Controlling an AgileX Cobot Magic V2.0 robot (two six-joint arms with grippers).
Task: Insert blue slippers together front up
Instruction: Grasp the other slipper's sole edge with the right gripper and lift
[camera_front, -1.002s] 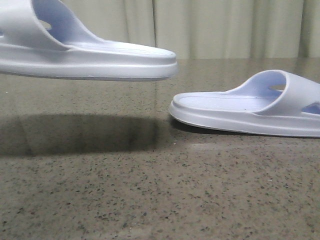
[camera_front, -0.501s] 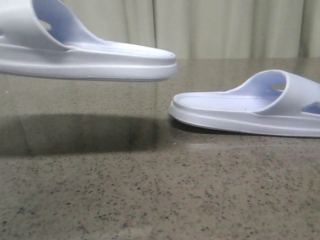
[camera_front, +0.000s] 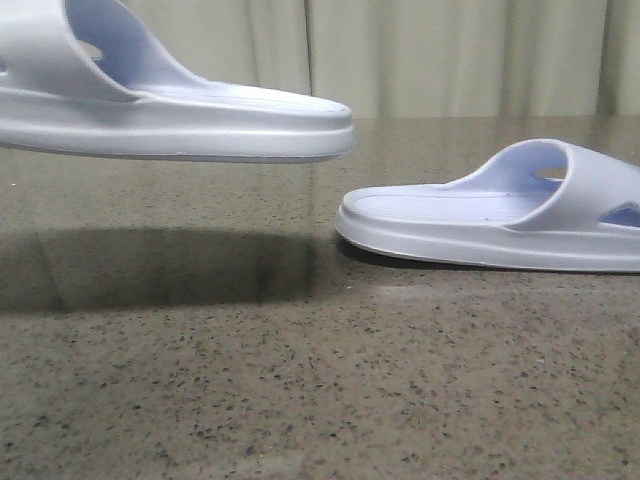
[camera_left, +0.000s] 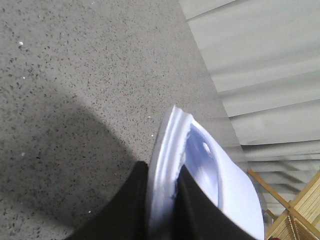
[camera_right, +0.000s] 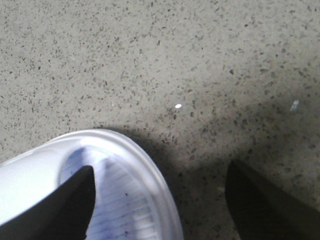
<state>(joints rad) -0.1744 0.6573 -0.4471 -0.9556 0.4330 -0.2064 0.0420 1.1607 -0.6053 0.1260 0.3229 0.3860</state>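
One blue slipper (camera_front: 180, 120) hangs level above the table at the upper left of the front view, its shadow below it. In the left wrist view my left gripper (camera_left: 162, 170) is shut on this slipper (camera_left: 200, 165), with the sole's edge clamped between the black fingers. The other blue slipper (camera_front: 490, 225) lies on the table at the right, footbed up. My right gripper (camera_right: 161, 166) is open. One finger is over this slipper's ribbed footbed (camera_right: 120, 200) and the other is over bare table beside its rim. Neither gripper shows in the front view.
The speckled stone tabletop (camera_front: 300, 400) stretches across the front. Pale curtains (camera_front: 450, 50) hang behind the table's far edge. A wooden frame (camera_left: 295, 210) shows at the corner of the left wrist view.
The slipper on the table has shifted slightly left and turned a little. The held slipper has stayed where it was.
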